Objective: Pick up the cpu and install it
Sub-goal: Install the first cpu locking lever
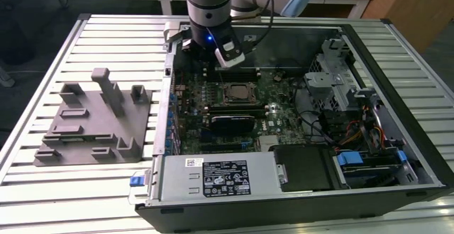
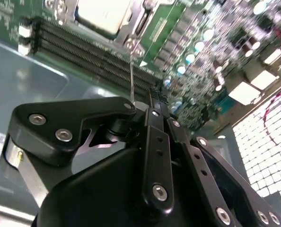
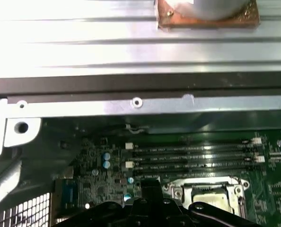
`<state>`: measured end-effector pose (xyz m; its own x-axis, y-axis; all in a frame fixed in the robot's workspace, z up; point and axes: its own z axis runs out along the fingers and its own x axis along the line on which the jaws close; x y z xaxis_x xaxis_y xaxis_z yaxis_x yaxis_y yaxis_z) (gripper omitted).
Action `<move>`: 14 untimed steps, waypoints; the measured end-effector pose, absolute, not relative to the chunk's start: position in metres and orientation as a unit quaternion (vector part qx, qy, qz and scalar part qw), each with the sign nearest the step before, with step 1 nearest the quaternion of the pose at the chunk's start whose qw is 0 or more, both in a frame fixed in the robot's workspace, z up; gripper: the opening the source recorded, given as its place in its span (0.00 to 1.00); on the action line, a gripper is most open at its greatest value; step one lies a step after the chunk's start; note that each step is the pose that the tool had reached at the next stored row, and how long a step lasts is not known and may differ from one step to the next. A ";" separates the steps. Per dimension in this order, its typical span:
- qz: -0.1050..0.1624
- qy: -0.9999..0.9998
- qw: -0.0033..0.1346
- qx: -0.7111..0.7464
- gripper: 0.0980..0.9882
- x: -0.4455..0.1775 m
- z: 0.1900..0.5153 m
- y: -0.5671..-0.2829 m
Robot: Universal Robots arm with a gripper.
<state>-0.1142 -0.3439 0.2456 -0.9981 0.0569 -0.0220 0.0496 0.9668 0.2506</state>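
Observation:
The cpu (image 1: 237,91) lies flat in the motherboard socket, its pale silver top framed by the metal socket bracket. Both wrist views catch it too, as a silver square, the cpu (image 2: 102,13) and cpu (image 3: 209,193). My gripper (image 2: 160,108) hangs over the memory slots (image 3: 192,158) just beyond the socket, toward the case's back wall. Its black fingers (image 3: 150,185) are pressed together with nothing between them. A thin socket lever (image 2: 131,71) stands up in front of the fingertips. In the exterior view the arm's wrist (image 1: 209,32) hovers above that spot.
The open computer case (image 1: 369,42) lies on a slatted metal table. A grey fixture (image 1: 92,119) stands at the exterior view's left. Inside are a black heatsink block (image 1: 230,123), a power supply (image 1: 212,176) at the front and a drive cage with cables (image 1: 347,101) at the right.

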 end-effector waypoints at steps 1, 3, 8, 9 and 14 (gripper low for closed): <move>0.132 0.991 0.014 0.027 0.01 -0.114 0.246 -0.344; 0.140 0.990 0.014 0.026 0.01 -0.114 0.246 -0.344; 0.141 0.990 0.014 0.026 0.01 -0.114 0.246 -0.344; 0.140 0.990 0.014 0.026 0.01 -0.112 0.246 -0.344; 0.140 0.990 0.014 0.026 0.01 -0.099 0.246 -0.344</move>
